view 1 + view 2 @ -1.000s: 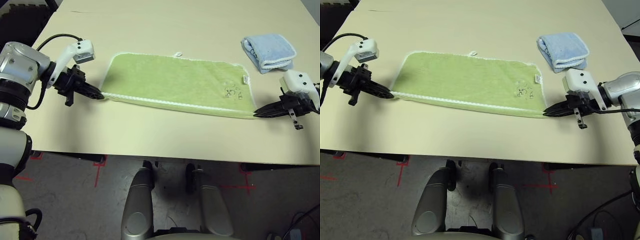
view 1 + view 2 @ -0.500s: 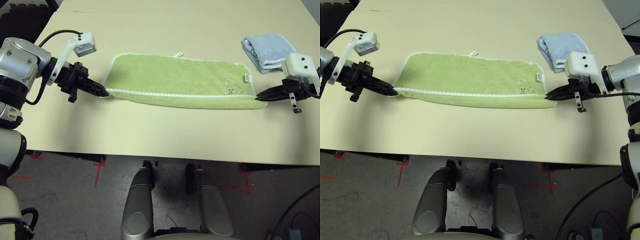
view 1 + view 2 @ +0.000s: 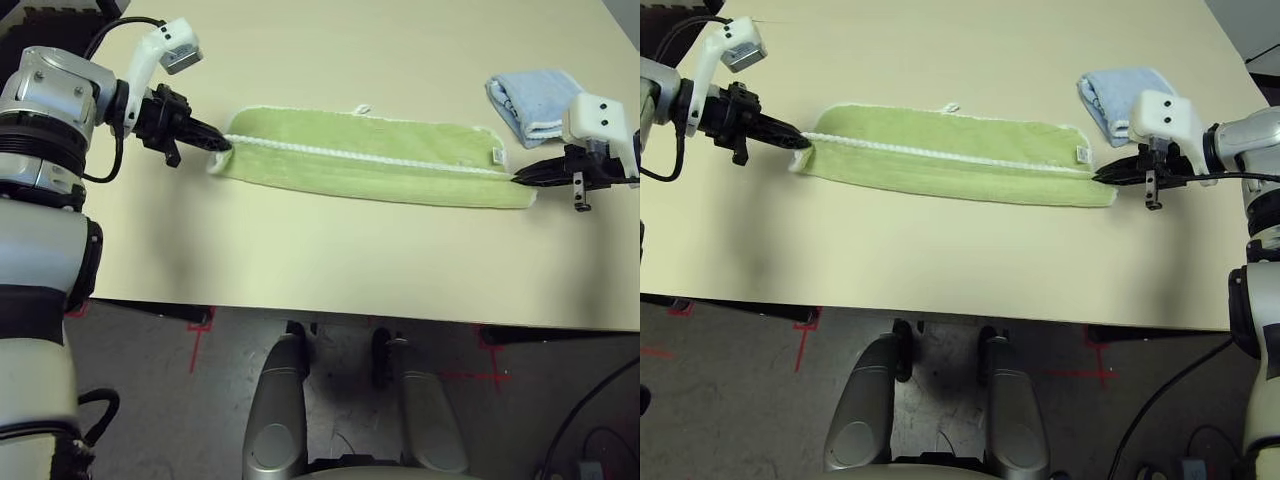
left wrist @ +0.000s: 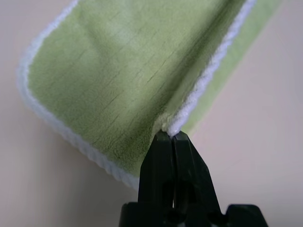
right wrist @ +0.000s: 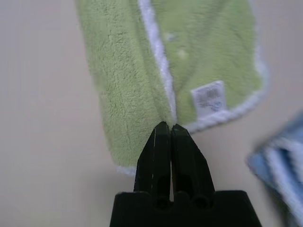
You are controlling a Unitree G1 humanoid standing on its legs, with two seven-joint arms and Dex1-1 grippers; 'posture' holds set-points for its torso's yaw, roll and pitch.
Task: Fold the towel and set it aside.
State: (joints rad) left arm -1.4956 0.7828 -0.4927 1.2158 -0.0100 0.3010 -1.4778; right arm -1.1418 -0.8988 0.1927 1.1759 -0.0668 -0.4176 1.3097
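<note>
First lengthwise fold under way.
Left gripper (image 3: 222, 145) and right gripper (image 3: 519, 178) are each pinching a near corner of the green towel (image 3: 380, 172), carrying its edge toward the far edge; releasing there likely comes next.

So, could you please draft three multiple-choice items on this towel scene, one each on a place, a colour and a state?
1. Where does the light blue towel lie?
A. beside the left gripper
B. on the green towel
C. beyond the right gripper

2. What colour is the green towel's edging?
A. white
B. black
C. red

3. What state is the green towel in?
A. rolled up
B. near edge carried over toward the far edge
C. hanging off the table

Answers:
1 C, it sits past the right gripper.
2 A, white stitching rims it.
3 B, both the left gripper and the right pinch that edge with fingers shut.
</note>
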